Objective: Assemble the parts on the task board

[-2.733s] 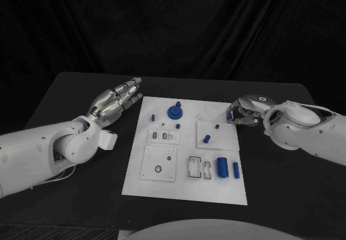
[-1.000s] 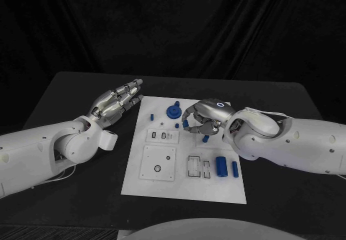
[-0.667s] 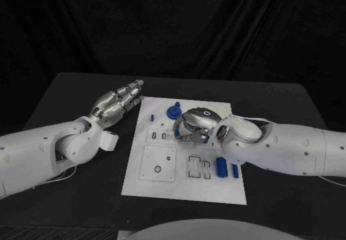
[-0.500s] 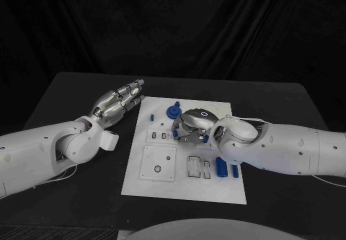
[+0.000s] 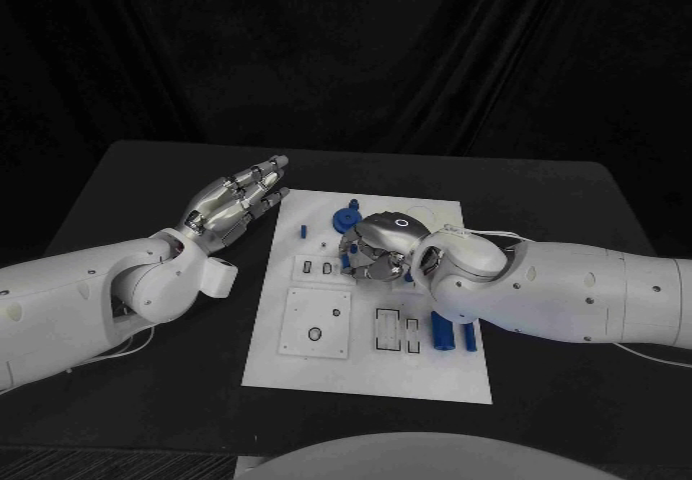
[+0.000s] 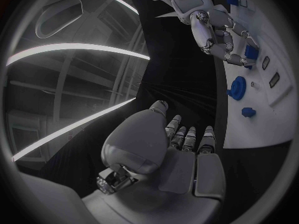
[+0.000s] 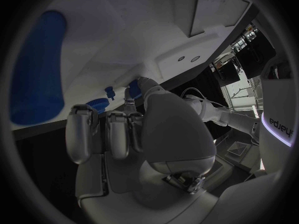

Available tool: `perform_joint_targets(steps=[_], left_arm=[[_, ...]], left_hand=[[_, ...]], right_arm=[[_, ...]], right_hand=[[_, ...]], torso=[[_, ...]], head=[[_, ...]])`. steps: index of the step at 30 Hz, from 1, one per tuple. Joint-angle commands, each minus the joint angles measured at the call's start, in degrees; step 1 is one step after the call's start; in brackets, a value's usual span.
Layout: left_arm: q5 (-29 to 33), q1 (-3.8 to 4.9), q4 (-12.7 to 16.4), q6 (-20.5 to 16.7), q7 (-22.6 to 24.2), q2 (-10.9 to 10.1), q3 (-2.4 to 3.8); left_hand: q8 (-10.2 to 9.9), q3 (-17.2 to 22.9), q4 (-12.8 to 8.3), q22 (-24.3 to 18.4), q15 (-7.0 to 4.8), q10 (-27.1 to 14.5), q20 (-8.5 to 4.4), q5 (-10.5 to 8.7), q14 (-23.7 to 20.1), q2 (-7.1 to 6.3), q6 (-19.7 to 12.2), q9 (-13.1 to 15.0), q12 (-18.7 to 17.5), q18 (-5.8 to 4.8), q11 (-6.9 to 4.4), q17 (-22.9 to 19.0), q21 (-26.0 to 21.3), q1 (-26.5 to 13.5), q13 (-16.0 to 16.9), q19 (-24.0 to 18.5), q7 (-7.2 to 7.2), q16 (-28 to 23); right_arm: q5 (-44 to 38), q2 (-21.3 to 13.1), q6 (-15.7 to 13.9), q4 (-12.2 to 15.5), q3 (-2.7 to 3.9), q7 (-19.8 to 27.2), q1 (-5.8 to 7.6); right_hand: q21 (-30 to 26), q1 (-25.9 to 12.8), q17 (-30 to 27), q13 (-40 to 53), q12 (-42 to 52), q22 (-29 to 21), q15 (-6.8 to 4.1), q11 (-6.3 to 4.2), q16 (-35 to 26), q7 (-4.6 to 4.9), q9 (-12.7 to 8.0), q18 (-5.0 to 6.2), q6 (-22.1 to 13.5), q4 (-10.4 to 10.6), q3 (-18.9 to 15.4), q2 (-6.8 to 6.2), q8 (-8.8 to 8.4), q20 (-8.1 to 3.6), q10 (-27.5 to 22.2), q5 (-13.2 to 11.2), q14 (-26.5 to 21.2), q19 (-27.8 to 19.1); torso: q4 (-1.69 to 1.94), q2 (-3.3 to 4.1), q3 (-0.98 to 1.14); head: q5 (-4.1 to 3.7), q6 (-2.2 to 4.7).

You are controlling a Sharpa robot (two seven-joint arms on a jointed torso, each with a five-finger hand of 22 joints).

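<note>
The white task board [image 5: 368, 375] lies in the middle of the black table. My right hand [image 5: 378, 246] hovers low over its upper middle, fingers curled, pinching a small blue peg [image 7: 133, 90] at its fingertips. Just left of that hand sits a white slotted block [image 5: 320, 269]. A blue gear-shaped knob [image 5: 346, 219] stands behind the hand, and a small blue pin [image 5: 304, 234] lies near the board's left edge. My left hand [image 5: 231, 206] floats beside the board's upper left corner, fingers straight and apart, holding nothing. The left wrist view shows the right hand [image 6: 219, 35] over the board [image 6: 261, 119].
A blue cylinder [image 5: 443, 329] and a blue bar [image 5: 469, 338] lie at the board's lower right, next to black-framed slots [image 5: 400, 332]. A white square plate with a hole [image 5: 317, 326] sits lower left. My right forearm [image 5: 562, 295] covers the board's right edge.
My right hand has travelled from the board's right edge leftward to the upper middle, its forearm now across the board. The left hand has stayed put.
</note>
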Motion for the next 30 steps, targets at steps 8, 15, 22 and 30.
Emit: perform_joint_targets(steps=[8, 15, 22, 30], left_arm=[[0.0, -0.07, 0.0, 1.0, 0.4, 0.2, 0.06], [0.0, -0.07, -0.1, 1.1, 0.3, 0.3, 0.06], [0.0, -0.08, -0.2, 1.2, 0.3, 0.3, 0.06], [0.0, -0.10, -0.2, 1.0, 0.3, 0.1, 0.06]], left_hand=[[0.2, 0.2, 0.0, -0.1, 0.37, 0.1, 0.51, 0.33, 0.1, -0.18, -0.1, 0.1, -0.2, 0.58, 0.29, -0.1, -0.2, 0.5, -0.1, -0.1, 0.25, -0.2], [0.2, 0.4, -0.1, -0.1, 0.41, 0.1, 0.53, 0.35, 0.1, -0.13, -0.2, 0.0, -0.2, 0.58, 0.31, -0.1, -0.2, 0.5, -0.1, -0.1, 0.26, -0.2], [0.2, 0.4, -0.1, -0.1, 0.41, 0.1, 0.53, 0.35, 0.1, -0.13, -0.2, 0.0, -0.2, 0.58, 0.31, -0.1, -0.2, 0.5, -0.1, -0.1, 0.26, -0.2], [0.2, 0.5, -0.1, -0.1, 0.43, 0.1, 0.55, 0.36, 0.1, -0.13, -0.2, 0.0, -0.2, 0.58, 0.32, -0.1, -0.2, 0.5, -0.1, -0.1, 0.27, -0.2]], right_arm=[[-1.3, 0.2, 2.5, -0.4, -0.20, -1.9, -0.44], [-1.3, 0.2, 3.3, -0.5, -0.20, -2.0, -0.47], [-1.3, 0.0, 3.3, -0.5, -0.20, -1.8, -0.51], [-1.3, -1.0, 0.7, 0.5, -0.19, -0.7, -0.50]], right_hand=[[-0.5, -1.5, 15.1, 15.1, 0.1, 12.6, 0.44, 0.58, 0.2, 0.25, -0.8, -0.33, -2.7, -0.6, -0.1, -0.79, -1.76, 0.52, 6.0, -2.8, 5.9, 2.5], [-1.1, -2.4, 15.1, 15.1, 0.1, 12.4, 0.28, 0.28, 0.2, -0.20, -2.9, -0.18, -9.1, -0.8, -0.9, -2.00, -5.23, 0.47, 6.0, -10.3, 5.9, 2.2], [-2.1, -3.8, 15.1, 15.1, 0.1, 12.1, 0.05, 0.06, 0.2, -0.42, -3.9, 0.03, -12.1, 1.0, -2.6, -3.16, -5.87, 0.22, 6.0, -16.1, 5.9, 1.8], [-2.3, -4.0, 15.1, 15.1, 0.1, 12.1, 0.06, 0.08, 0.2, -0.39, -5.6, 0.05, -16.2, 5.2, -4.8, -5.79, -6.82, 0.18, 6.0, -20.1, 5.9, 1.8]], torso=[[-0.03, 0.05, -0.01], [-0.04, 0.08, -0.01], [0.00, 0.03, 0.02], [-0.04, -0.03, 0.04]], head=[[0.06, -0.22], [0.10, -0.22], [0.05, -0.10], [0.24, 0.17]])
